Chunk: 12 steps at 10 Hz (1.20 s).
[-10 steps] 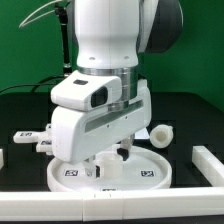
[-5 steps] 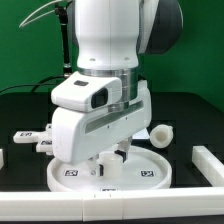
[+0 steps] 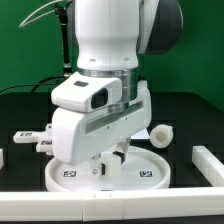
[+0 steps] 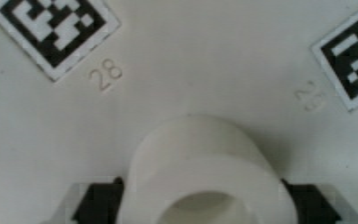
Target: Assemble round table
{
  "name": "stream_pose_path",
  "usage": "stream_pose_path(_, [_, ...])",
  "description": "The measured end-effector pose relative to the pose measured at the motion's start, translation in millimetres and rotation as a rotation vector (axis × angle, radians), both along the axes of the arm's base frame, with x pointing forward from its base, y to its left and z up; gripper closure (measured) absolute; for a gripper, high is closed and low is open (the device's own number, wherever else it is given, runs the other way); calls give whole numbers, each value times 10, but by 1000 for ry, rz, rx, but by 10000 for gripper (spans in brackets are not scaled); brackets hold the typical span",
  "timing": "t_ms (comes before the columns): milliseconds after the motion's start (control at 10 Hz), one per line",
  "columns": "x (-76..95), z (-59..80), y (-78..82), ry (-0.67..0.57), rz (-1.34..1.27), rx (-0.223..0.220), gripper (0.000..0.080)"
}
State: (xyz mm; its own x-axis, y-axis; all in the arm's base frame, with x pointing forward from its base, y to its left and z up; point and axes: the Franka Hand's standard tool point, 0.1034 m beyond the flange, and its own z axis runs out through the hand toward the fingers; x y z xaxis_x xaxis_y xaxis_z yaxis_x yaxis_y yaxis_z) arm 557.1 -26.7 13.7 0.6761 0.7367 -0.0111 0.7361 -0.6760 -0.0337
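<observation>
The large rimmed round disc (image 3: 150, 168) lies flat near the table's front, with square tags on its face (image 4: 60, 30). My gripper (image 3: 117, 158) is down over the disc's middle. In the wrist view the gripper (image 4: 201, 200) is shut on a thick white cylinder leg (image 4: 197, 160), which stands on the disc. The black finger pads (image 4: 101, 198) press on both sides of the leg. The cross-shaped piece (image 3: 35, 138) lies on the black table at the exterior view's left, apart from the disc. The arm's body hides part of the leg in the exterior view.
A short white round piece (image 3: 160, 133) lies just beyond the disc at the exterior view's right. White straight rail blocks run along the front (image 3: 110, 197), the right (image 3: 205, 158) and the left edge (image 3: 3, 157).
</observation>
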Motion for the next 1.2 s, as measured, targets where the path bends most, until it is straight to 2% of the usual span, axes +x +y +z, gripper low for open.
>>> stream_pose_path(100, [1, 3, 14, 4, 0, 0, 393])
stream_pose_path(300, [10, 28, 191, 37, 18, 5, 392])
stream_pose_path(900, [13, 22, 526, 57, 6, -2, 390])
stream_pose_path(1200, [12, 26, 589, 60, 4, -5, 390])
